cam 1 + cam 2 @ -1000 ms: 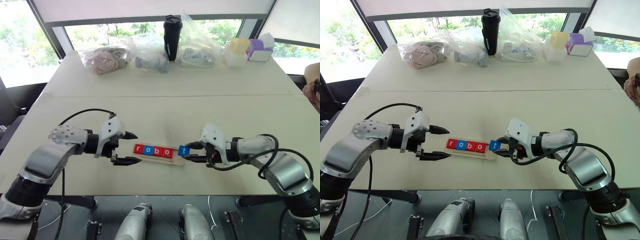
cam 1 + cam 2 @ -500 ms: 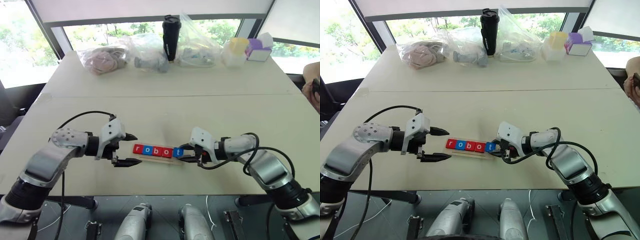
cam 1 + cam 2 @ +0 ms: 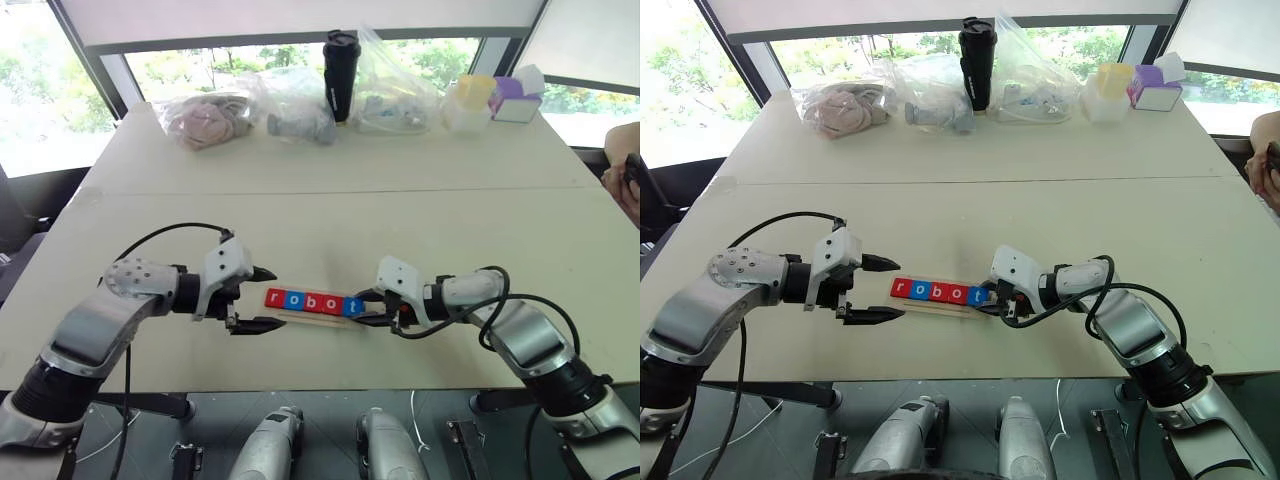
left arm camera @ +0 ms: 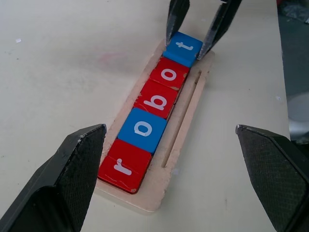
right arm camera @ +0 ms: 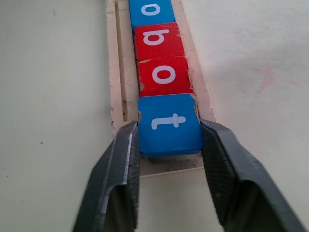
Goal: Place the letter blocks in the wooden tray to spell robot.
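The wooden tray [image 3: 318, 319] lies on the table in front of me. Its slot holds the letter blocks [image 3: 308, 301] in a row: red r, blue o, red b, red o and blue t [image 5: 170, 123]. They read robot. My right gripper [image 3: 362, 308] is at the tray's right end. Its fingers [image 5: 123, 164] lie against both sides of the t block, which sits tilted in the slot, its right end raised. My left gripper [image 3: 273, 298] hovers wide open just off the tray's left end, near the r block [image 4: 123, 166], and touches nothing.
Along the far edge of the table [image 3: 330, 215] are clear plastic bags [image 3: 215, 115], a black tumbler [image 3: 342, 75] and small pastel boxes [image 3: 500, 98]. A person's hand [image 3: 625, 175] shows at the right edge. A seam crosses the table behind the tray.
My right gripper moved left with the t block, which now lies in the tray against the second o instead of off its right end. The left gripper stayed put.
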`<state>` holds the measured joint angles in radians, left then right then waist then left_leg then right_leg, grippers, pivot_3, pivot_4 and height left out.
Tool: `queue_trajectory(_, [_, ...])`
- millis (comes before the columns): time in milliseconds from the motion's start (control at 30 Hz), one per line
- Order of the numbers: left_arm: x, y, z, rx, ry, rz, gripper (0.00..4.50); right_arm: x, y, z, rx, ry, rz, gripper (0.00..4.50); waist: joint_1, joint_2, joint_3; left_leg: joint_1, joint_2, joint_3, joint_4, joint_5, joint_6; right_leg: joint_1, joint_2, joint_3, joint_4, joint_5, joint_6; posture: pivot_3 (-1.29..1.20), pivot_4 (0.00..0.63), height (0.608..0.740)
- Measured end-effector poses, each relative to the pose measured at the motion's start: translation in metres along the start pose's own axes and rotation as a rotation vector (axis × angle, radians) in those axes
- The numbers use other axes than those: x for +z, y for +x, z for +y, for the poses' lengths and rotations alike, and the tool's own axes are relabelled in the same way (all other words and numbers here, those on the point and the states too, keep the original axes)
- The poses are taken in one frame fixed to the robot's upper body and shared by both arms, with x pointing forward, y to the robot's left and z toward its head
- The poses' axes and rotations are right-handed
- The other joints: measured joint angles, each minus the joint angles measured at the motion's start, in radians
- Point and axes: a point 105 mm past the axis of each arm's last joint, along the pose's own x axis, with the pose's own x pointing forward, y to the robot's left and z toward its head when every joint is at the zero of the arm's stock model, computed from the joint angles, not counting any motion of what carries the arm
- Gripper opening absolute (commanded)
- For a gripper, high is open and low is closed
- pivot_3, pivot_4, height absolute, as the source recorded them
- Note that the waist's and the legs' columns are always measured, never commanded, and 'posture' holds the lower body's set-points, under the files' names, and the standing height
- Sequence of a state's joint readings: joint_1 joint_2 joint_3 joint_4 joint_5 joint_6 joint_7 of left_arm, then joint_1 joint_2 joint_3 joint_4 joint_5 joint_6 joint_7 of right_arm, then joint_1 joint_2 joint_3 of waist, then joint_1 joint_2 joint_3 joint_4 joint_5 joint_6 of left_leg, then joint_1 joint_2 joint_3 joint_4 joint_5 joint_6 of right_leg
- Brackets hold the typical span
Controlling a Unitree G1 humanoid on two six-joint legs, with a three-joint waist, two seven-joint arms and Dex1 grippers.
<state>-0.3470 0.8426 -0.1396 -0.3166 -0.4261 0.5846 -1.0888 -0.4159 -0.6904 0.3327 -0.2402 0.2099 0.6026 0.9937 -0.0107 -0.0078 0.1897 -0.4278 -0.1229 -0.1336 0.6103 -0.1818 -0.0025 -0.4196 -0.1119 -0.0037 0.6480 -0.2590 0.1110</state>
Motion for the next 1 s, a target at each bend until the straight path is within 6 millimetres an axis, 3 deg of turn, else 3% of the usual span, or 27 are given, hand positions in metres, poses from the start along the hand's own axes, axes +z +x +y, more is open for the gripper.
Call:
queue_trajectory(67, [0.000,0.000,0.000,0.001,0.000,0.000,4.50,0.000,0.001,0.000,0.002,0.003,-0.003,4.13,0.000,0.000,0.000,0.000,0.000,0.000,0.000,0.000,0.000,0.000,0.000,0.000,0.000,0.000,0.000,0.00,0.150,0.740])
queue_trajectory(100, [0.000,0.000,0.000,0.001,0.000,0.000,4.50,0.001,0.001,0.000,0.003,0.003,-0.007,4.44,0.000,0.000,0.000,0.000,0.000,0.000,0.000,0.000,0.000,0.000,0.000,0.000,0.000,0.000,0.000,0.00,0.150,0.740])
queue_trajectory(300, [0.000,-0.001,0.001,0.006,0.001,-0.002,4.50,0.017,0.003,-0.006,-0.020,-0.018,-0.058,4.44,0.000,0.000,0.000,0.000,0.000,0.000,0.000,0.000,0.000,0.000,0.000,0.000,0.000,0.000,0.000,0.00,0.150,0.740])
queue_trajectory(567, [0.001,-0.001,0.001,0.006,0.001,-0.003,4.50,0.033,-0.029,-0.037,-0.198,0.046,-0.167,4.44,0.001,0.000,0.000,0.000,0.000,0.000,0.000,0.000,0.000,0.000,0.000,0.000,0.000,0.000,0.000,0.00,0.150,0.740])
queue_trajectory(667, [0.002,0.000,0.001,0.005,0.003,-0.007,4.50,0.020,-0.034,-0.053,-0.320,0.055,-0.137,4.44,0.001,0.000,0.000,0.000,0.000,0.000,0.000,0.000,0.000,0.000,0.000,0.000,0.000,0.000,0.000,0.00,0.150,0.740])
queue_trajectory(800, [0.003,0.000,0.002,0.005,0.006,-0.009,4.50,-0.006,-0.027,-0.053,-0.345,0.078,-0.070,4.44,0.000,0.000,0.000,0.000,0.000,0.000,0.000,0.000,0.000,0.000,0.000,0.000,0.000,0.000,0.000,0.00,0.150,0.740])
queue_trajectory(1000, [0.004,0.000,0.002,0.005,0.010,-0.011,4.50,-0.008,-0.021,-0.049,-0.330,0.065,-0.068,4.44,-0.002,0.000,0.000,0.000,0.000,0.000,0.000,0.000,0.000,0.000,0.000,0.000,0.001,0.000,0.000,0.00,0.150,0.740])
